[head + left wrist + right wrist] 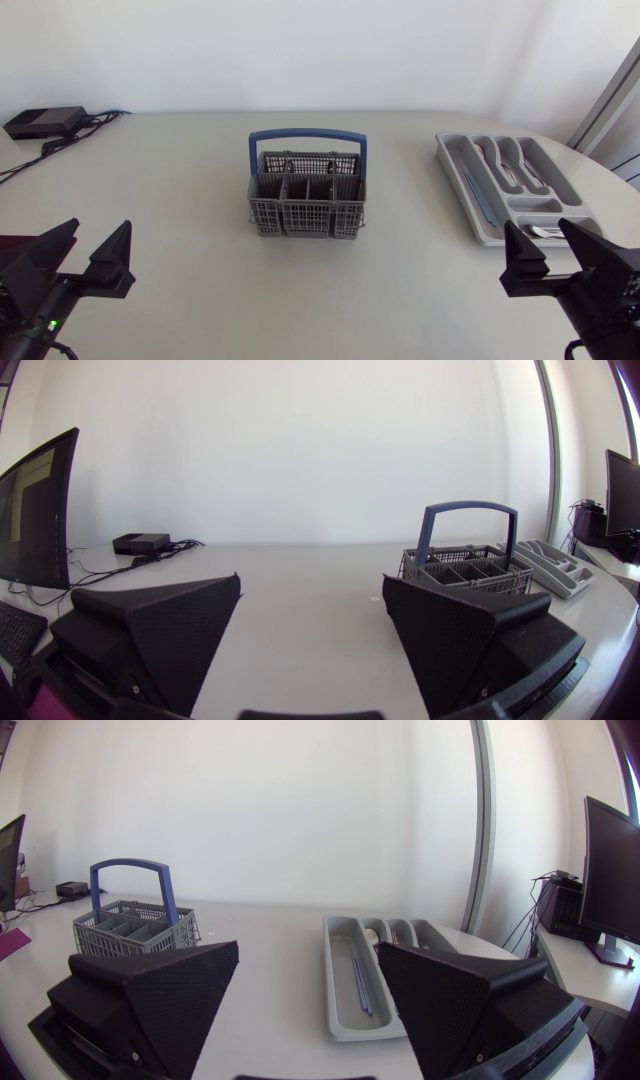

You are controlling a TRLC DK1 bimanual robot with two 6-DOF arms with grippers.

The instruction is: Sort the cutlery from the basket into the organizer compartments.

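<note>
A grey cutlery basket [306, 200] with a blue handle stands at the table's middle; its compartments look empty from above. The grey organizer [503, 187] lies at the right, with spoons and forks in its long compartments and a blue item along its left slot. My left gripper [88, 254] rests open at the near left corner, far from the basket [462, 565]. My right gripper [556, 249] rests open at the near right, just in front of the organizer [370, 975]. Nothing sits between either pair of fingers. The basket [135, 928] stands ahead and to the side of the right gripper [305, 985].
A black box [44, 122] with cables sits at the far left corner of the table. The table's rounded edge curves close behind the organizer at the right.
</note>
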